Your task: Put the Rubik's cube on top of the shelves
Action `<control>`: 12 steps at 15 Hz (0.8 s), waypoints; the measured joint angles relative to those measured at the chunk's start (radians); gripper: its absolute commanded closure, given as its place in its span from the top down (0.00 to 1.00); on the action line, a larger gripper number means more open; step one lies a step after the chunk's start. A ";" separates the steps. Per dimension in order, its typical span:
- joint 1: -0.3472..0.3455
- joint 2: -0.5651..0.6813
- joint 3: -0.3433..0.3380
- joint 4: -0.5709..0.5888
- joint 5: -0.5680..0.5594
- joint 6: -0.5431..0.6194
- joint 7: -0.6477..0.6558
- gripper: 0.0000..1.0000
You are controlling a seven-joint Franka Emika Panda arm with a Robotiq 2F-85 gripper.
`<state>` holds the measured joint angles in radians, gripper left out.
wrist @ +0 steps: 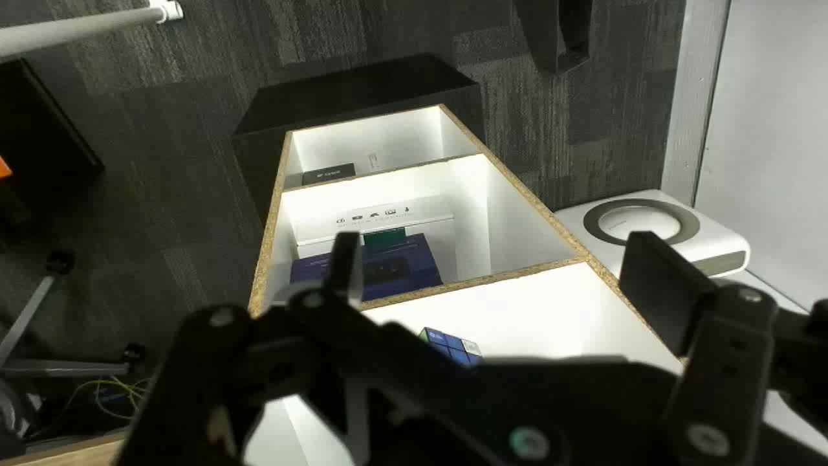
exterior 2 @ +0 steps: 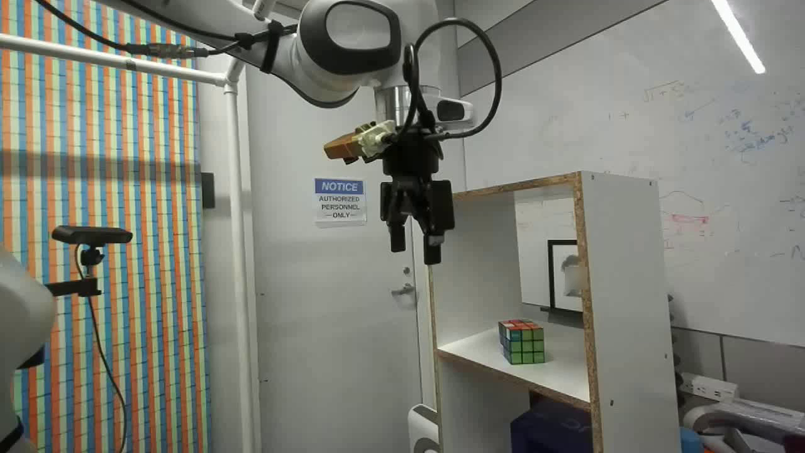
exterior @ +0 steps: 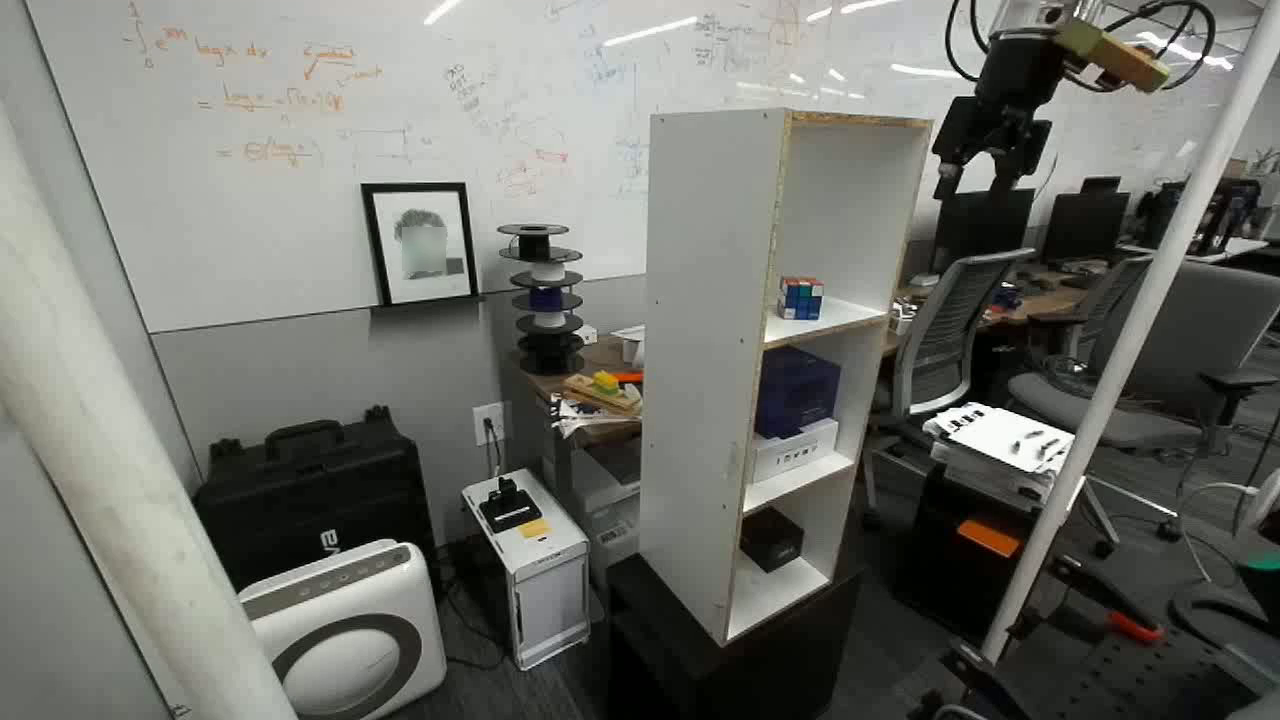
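Cube rests in uppermost compartment, claw released

In an exterior view, the cube stands on the floor of the top compartment of the white shelves, its faces mixing blue, white, red and green stickers. The claw hangs near the shelves, spread wide, well apart from the cube. One compartment down, a white box bears a row of small icons. Orange handwriting on the whiteboard includes "log x dx" after an integral sign.

In an exterior view, the cube presents a green side and a mixed top with red and white. A sign on the door reads "NOTICE AUTHORIZED PERSONNEL ONLY".

In the wrist view, the claw's fingers stand far apart and partly hide the cube; blue stickers and a white one show, their pale marks too small to read. Print on the blue-purple box is equally illegible.
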<state>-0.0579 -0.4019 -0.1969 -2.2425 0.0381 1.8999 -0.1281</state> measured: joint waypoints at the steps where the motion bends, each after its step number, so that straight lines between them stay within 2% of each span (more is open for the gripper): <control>1: 0.000 0.000 0.000 0.003 0.000 0.001 0.000 1.00; 10: -0.002 -0.001 0.003 0.006 0.000 0.002 0.001 1.00; 12: -0.006 0.013 0.010 -0.013 0.000 0.063 0.024 1.00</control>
<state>-0.0635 -0.3886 -0.1871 -2.2558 0.0381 1.9631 -0.1038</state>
